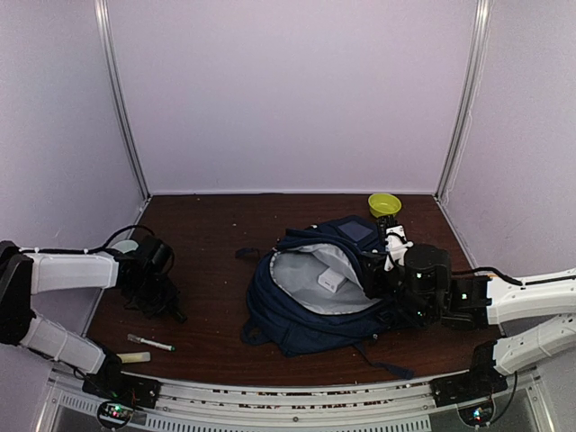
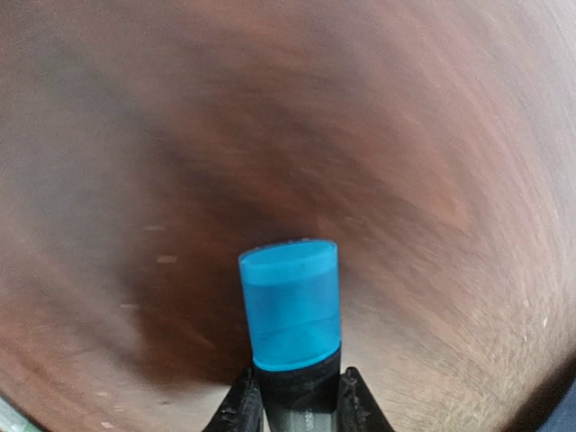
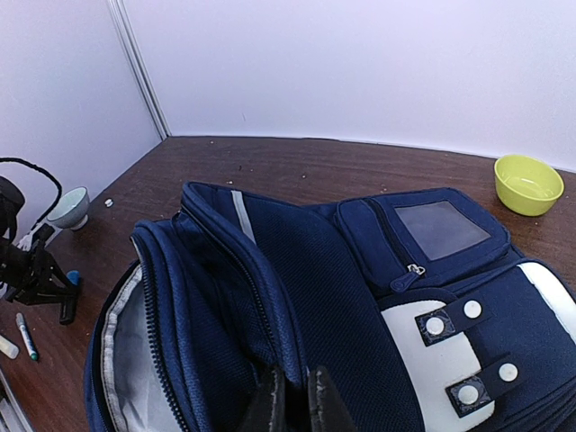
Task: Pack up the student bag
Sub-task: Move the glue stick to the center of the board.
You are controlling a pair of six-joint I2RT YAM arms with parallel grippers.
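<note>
The student bag (image 1: 297,319) lies in the middle of the table, navy blue, its main pocket gaping and showing light grey lining (image 1: 306,270). My right gripper (image 1: 382,283) is at the bag's right side. In the right wrist view the student bag (image 3: 360,297) fills the frame, and the right gripper (image 3: 295,400) is shut on the navy fabric edge beside the zipper. At the far left, my left gripper (image 1: 166,306) hangs low over the table. It (image 2: 297,409) is shut on a black marker with a blue cap (image 2: 290,306), which points away from the fingers.
A yellow-green bowl (image 1: 384,204) stands at the back right. A pen (image 1: 151,343) and a pale stick (image 1: 135,357) lie near the front left edge. A small pale cup (image 1: 126,245) sits behind the left arm, by a black cable.
</note>
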